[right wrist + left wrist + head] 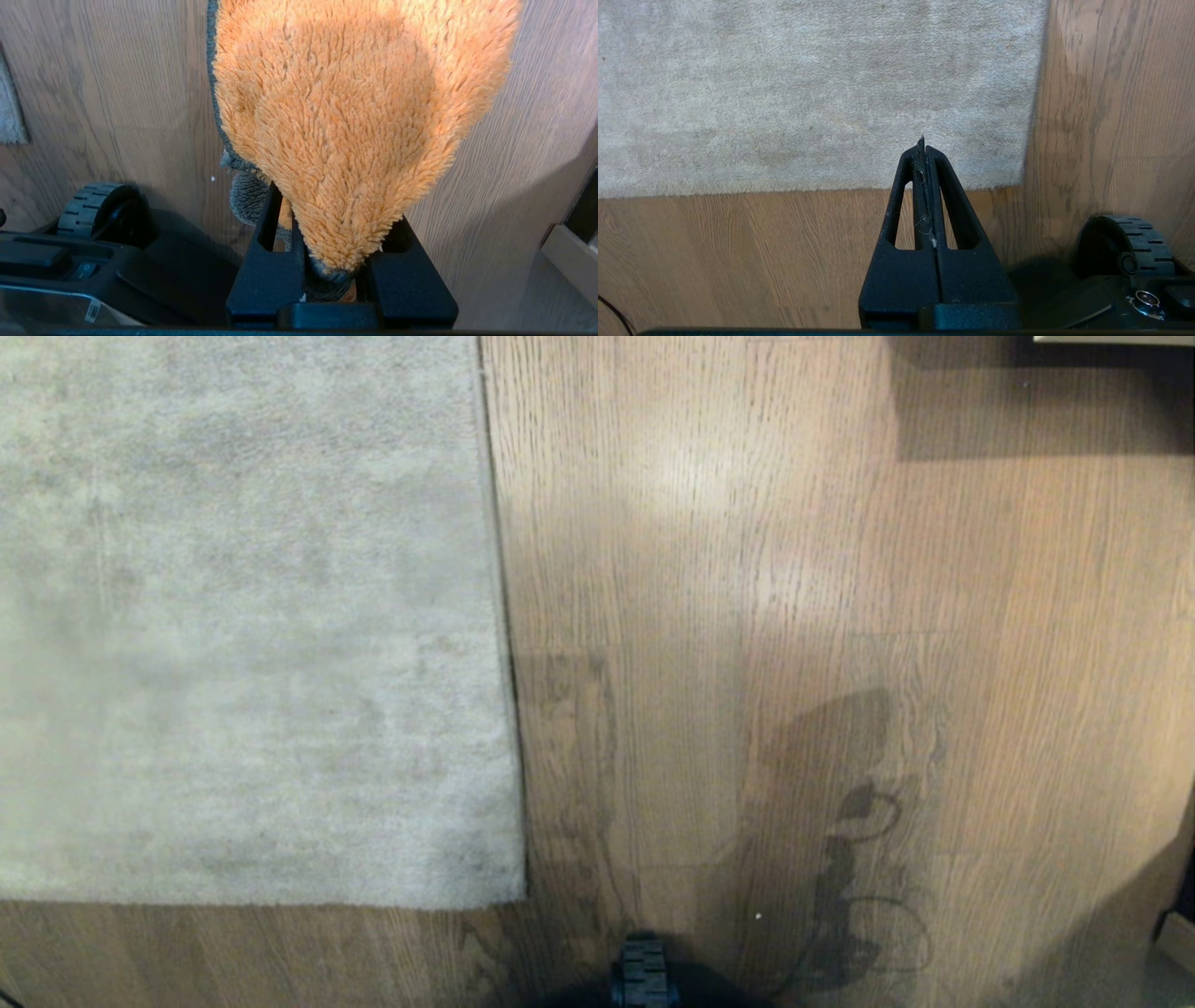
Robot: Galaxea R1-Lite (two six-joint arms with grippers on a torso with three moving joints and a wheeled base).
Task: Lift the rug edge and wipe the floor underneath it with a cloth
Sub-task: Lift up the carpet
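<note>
Rug (pixel 252 616) lay flat on the floor (pixel 840 569), its edge (pixel 499 616) and near corner (pixel 518 894) down, nothing lifted. Left gripper (pixel 923 144) hung above that corner, fingers (pixel 941 196) pressed together and empty. Right gripper (pixel 327 261) sat over bare planks beside the base wheel (pixel 88 205), fingers (pixel 266 242) clamped on the orange cloth (pixel 355 116), which covered them. Judged to be either the very start or the finish: no fold to show which. If starting, next called for parting the left fingers and pinching the corner.
</note>
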